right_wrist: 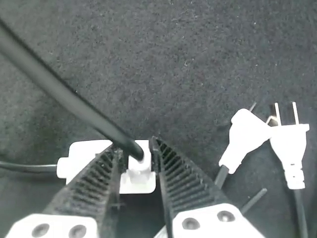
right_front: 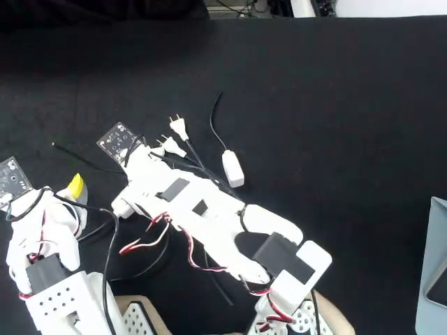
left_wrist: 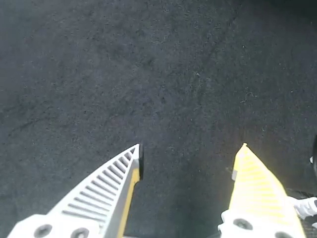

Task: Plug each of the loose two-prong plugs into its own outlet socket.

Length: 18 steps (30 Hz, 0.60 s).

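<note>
Item, my right gripper [right_wrist: 134,148]: fingers clamped on a white plug [right_wrist: 137,168] at the outlet socket [right_wrist: 84,161], ten o'clock of table centre. Two loose plugs [right_front: 178,128] lay at one o'clock of it. My left gripper [left_wrist: 190,148]: spread, holding nothing. Risk, as I judged: the stiff black cable [right_wrist: 59,94] levering the plug askew, prongs jamming.

black felt table [right_front: 335,105], a pale grey-blue container [right_front: 434,265] at its edge.
</note>
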Each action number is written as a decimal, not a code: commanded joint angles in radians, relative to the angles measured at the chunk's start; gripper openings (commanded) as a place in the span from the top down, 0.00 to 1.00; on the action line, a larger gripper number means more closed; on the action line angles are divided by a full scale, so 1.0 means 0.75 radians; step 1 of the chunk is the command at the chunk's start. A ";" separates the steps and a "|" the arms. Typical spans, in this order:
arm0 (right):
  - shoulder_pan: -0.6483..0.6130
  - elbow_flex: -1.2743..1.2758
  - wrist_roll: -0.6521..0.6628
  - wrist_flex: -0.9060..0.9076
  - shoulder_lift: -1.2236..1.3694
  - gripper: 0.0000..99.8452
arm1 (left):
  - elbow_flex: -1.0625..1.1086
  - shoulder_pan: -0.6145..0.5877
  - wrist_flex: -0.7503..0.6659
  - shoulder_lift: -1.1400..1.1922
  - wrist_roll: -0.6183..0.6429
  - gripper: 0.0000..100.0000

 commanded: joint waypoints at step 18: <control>0.166 0.279 -0.309 0.739 -1.186 0.80 | -0.001 0.271 0.006 -0.002 -0.209 0.70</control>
